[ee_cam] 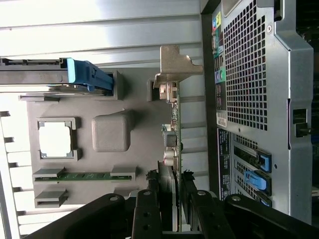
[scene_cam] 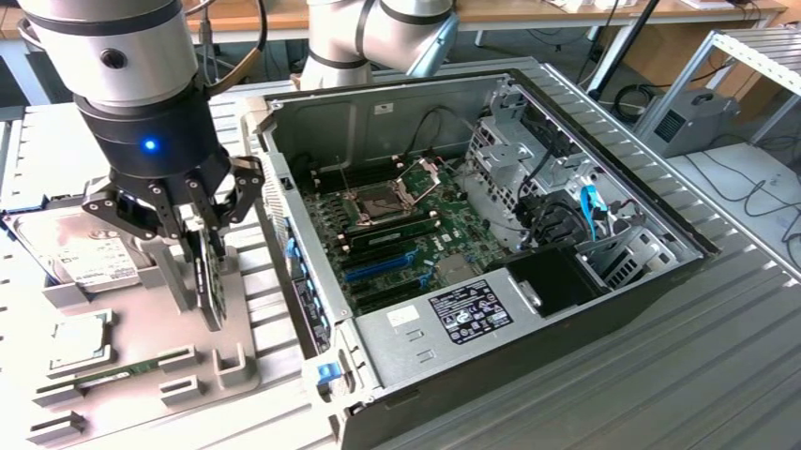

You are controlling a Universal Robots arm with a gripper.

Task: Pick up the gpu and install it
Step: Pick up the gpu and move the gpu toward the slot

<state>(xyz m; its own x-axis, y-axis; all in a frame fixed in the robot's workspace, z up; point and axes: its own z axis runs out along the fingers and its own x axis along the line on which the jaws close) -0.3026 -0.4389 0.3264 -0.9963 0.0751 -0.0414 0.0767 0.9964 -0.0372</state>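
1. Gripper (scene_cam: pixel 201 230) (ee_cam: pixel 169 199) is clamped on the gpu (scene_cam: pixel 209 286) (ee_cam: pixel 172 124), one finger per face. The gpu hangs on edge, clear of the grey holder (scene_cam: pixel 238 361) (ee_cam: pixel 134 99), just beside the PC case (scene_cam: pixel 414 375) (ee_cam: pixel 249 74).
2. Writing: white label on the hard drive (scene_cam: pixel 88 253) and a sticker (scene_cam: pixel 470 311) inside the case, both unreadable.
3. Wrist view shows the gpu's metal bracket and ports, plus the case's vented rear. Ext. view shows the motherboard (scene_cam: pixel 400 234) w/ blue slots (scene_cam: pixel 375 269).
4. Narrow gap between gpu and case wall. The case lies open side up.
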